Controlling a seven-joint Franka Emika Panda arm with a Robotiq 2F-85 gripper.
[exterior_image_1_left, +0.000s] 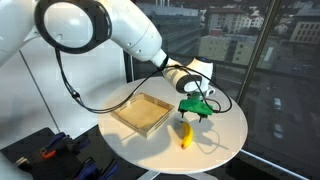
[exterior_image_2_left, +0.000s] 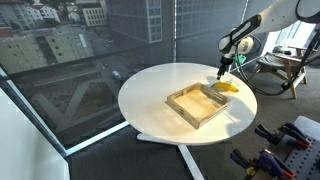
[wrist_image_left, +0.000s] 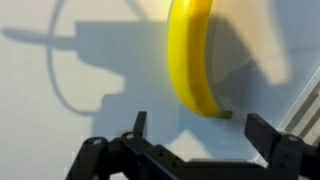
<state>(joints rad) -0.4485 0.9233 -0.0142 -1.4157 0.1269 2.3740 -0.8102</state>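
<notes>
Gripper (wrist_image_left: 200, 128): jaws spread wide, nothing pinched between them. In the wrist view I see two dark, angular fingers (wrist_image_left: 140, 126), hard-edged and matte, one on each side of the frame. The lower tip of the banana (wrist_image_left: 192, 60) sits in the gap between them, and neither finger touches it.

Banana: smooth, evenly yellow skin, gently curved, with a small dark stub at the tip. It lies flat on the table (exterior_image_1_left: 222, 128), near the rim.

In both exterior views the gripper hovers just above the banana, with green parts at the fingers.

Table: round, white, smooth top, with sharp shadows of arm and cable across it.

Near the banana, not touching it, lies a shallow square wooden tray (exterior_image_1_left: 142, 113): pale wood, raised rim, flat bottom.
</notes>
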